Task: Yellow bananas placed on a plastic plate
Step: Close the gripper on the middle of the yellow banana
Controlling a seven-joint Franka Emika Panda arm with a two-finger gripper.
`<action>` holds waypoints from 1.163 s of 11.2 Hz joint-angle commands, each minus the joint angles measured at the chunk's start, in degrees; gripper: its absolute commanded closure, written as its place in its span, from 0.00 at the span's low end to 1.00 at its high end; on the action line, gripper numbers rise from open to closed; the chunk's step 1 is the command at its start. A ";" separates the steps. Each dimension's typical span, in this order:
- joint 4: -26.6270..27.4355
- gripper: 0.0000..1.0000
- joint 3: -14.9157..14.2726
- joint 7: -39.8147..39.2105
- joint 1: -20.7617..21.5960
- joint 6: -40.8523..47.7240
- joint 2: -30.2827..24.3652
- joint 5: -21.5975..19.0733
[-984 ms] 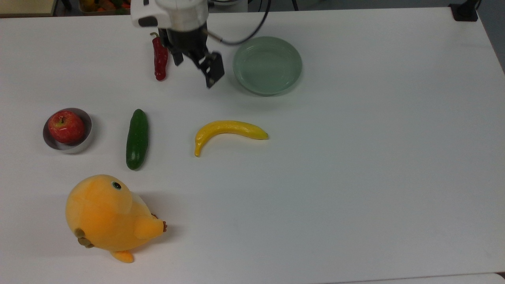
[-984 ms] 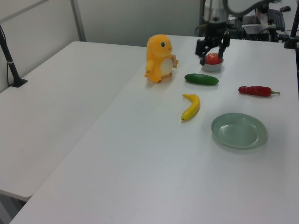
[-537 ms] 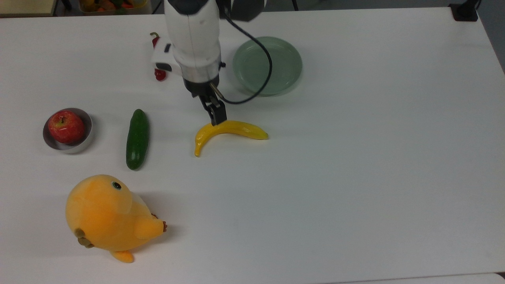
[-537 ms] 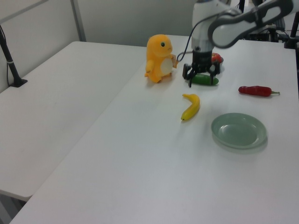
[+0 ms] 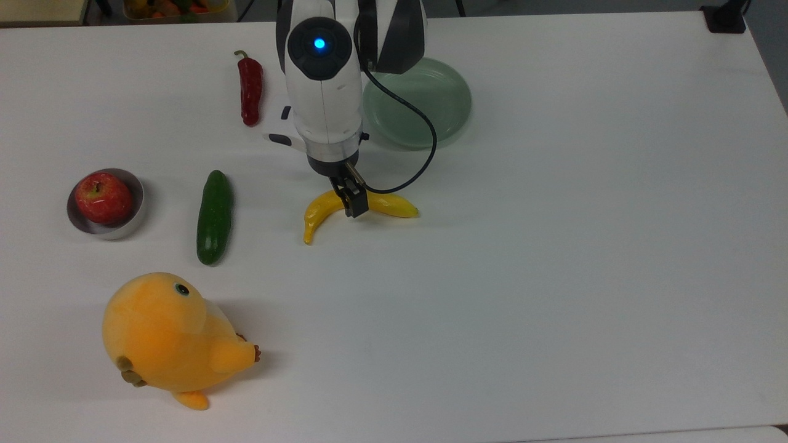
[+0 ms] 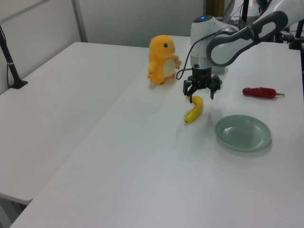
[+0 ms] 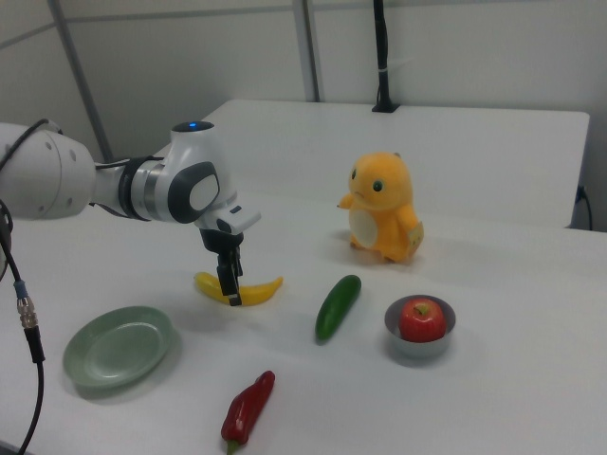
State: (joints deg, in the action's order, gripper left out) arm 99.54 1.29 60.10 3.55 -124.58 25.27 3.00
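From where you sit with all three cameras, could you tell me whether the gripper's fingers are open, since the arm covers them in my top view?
Observer: Yes. In the left view the gripper is open, with one finger on each side of the yellow banana.
Operator: Thank you. Is the banana off the table?
Observer: No. In the right view it lies flat on the table, with a fingertip down in front of its middle.
Operator: And the part of the plate under the arm?
Observer: The left view shows the whole pale green plate, with nothing in it.
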 commanded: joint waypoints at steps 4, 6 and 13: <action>1.19 0.42 -0.58 0.72 1.11 -3.74 0.93 1.22; 1.19 0.58 -0.58 0.63 1.11 -3.74 0.93 1.74; 0.92 0.96 -0.58 -2.08 0.59 -2.95 0.32 1.83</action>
State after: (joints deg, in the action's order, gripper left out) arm 99.66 1.27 59.95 3.91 -126.79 26.68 3.80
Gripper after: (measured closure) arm 0.696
